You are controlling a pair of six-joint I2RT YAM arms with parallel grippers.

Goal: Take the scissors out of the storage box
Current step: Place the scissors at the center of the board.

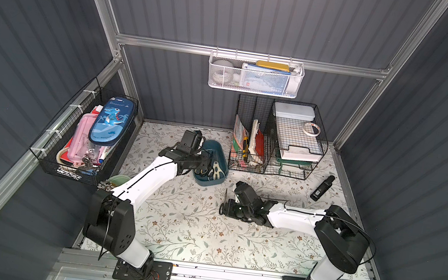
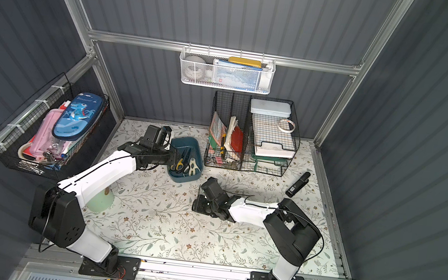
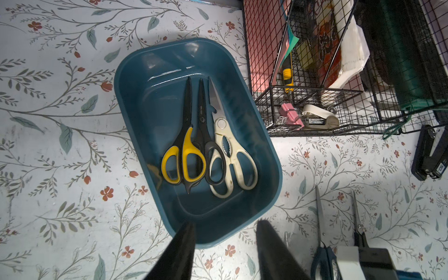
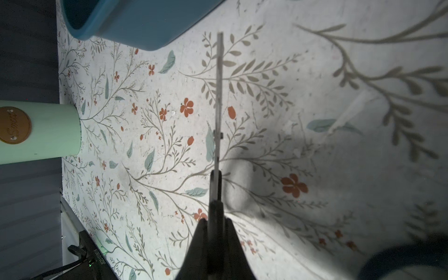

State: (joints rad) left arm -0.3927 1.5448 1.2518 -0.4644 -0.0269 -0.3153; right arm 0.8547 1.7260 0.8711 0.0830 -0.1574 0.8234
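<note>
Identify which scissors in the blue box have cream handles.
The kitchen shears, on the side of the wire rack; its neighbours are the black pair and the yellow-and-black pair.

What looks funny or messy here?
Nothing is spilled or broken. The one odd thing: a steel-bladed pair of scissors stands on its thin edge over the floral tabletop, because the right gripper's jaws are shut on its handle. Three other pairs lie tidy in the teal plastic storage box.

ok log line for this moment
left gripper: open, over box | right gripper: shut on scissors | box: three pairs inside | table: blue pair
</note>
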